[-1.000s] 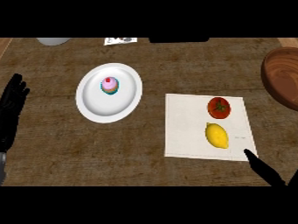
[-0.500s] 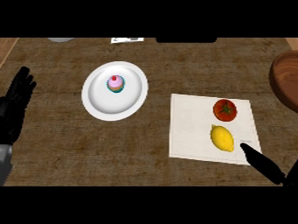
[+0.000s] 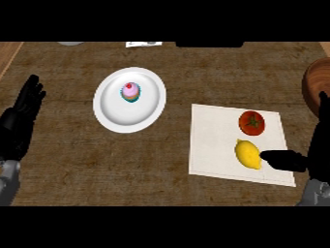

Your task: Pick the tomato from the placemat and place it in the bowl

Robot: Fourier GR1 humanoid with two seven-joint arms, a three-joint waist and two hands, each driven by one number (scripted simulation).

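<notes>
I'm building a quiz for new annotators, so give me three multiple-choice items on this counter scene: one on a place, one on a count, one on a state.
1. Where does the tomato lie?
A. on the placemat
B. in the wooden bowl
C. on the white plate

2. How many fruits are on the placemat?
A. one
B. two
C. three

3. How is the right hand?
A. curled round the tomato
B. open, thumb beside the lemon
C. resting in the bowl

Answers:
1 A: the tomato sits on the mat's far part, beyond the lemon.
2 B: only the tomato and the lemon lie there.
3 B: its fingers are straight and hold nothing.
</notes>
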